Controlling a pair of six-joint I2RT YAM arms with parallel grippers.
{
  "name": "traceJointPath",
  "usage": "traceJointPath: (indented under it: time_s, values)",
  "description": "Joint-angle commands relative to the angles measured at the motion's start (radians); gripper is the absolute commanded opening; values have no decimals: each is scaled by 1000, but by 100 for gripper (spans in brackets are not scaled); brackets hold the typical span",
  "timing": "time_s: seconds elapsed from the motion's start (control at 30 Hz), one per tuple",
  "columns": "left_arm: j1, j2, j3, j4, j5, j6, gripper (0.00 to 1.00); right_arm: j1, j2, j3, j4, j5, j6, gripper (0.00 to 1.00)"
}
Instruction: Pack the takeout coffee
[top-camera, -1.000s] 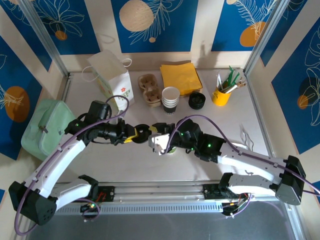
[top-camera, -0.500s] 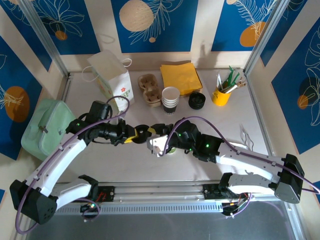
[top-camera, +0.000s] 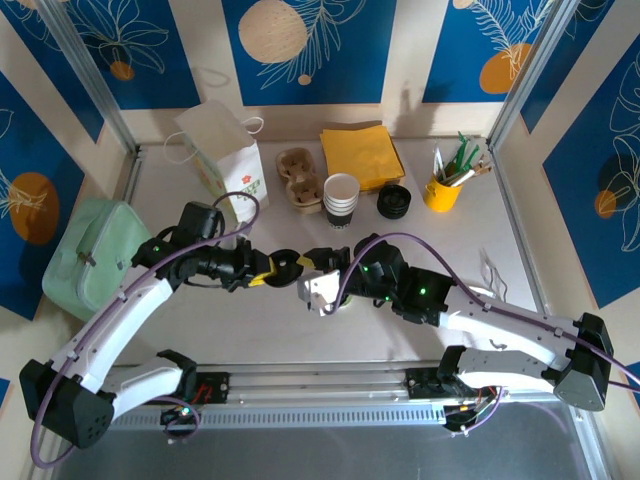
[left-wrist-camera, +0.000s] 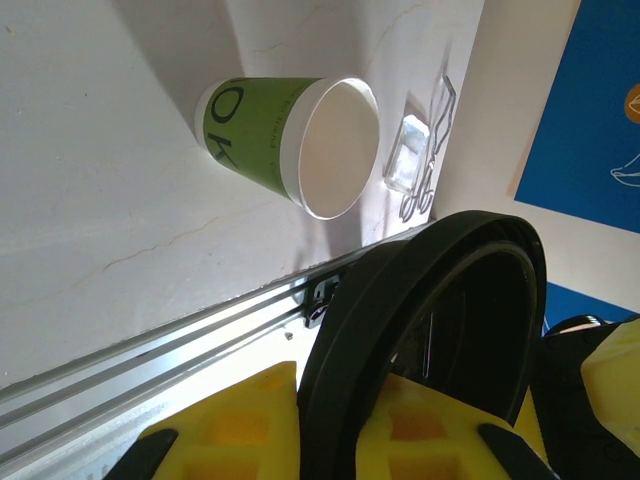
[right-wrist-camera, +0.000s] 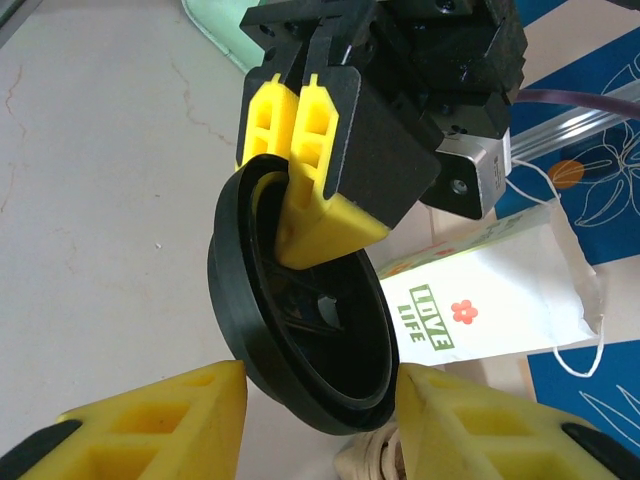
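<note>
So, top view first: against a second ago, the right pincer (top-camera: 308, 262) has hardly been moved and is still at the lid (top-camera: 285, 264). The gap seen between them earlier is now about the same. The left pincer (top-camera: 272, 270) has hardly been moved. The lid is held in it on edge, above the middle of the desk (top-camera: 250, 330). The paper bag (top-camera: 232, 160) is left standing at the far left, untouched.

Left wrist view: the lid is seen clamped by its rim between the yellow fingers (left-wrist-camera: 230, 420), so this pincer is closed on it. Beyond it, the cup (left-wrist-camera: 290, 140) is stood on the desk and judged upright. Its wall is green and its mouth is open with no lid fitted. It is set apart from the lid, not far from the rail (left-wrist-camera: 150, 350) at the near edge.

Right wrist view: the right pincer's jaws are held apart with the lid's lower rim between them. No clamping is shown, and whether either pad touches the rim cannot be told. The left pincer's fingers are closed across the lid's upper rim.

For the task, a hand-over or two-handed re-grip of the lid is judged to be under way, not packing proper. The cup is not yet capped, so nothing can be bagged. The right jaws would need to be closed on the rim before the left is released. With a premature release, the lid could be dropped onto the desk or the cup.
</note>
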Motion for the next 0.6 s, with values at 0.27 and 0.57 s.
traceJointPath:
  time_s: [0.27, 0.57]
  values:
    - [4, -15, -9, 48, 67, -32, 10, -6, 45, 65, -34, -10, -60, 34]
    - [4, -29, -7, 80, 86, -56, 11, 5, 66, 69, -56, 42, -70, 23]
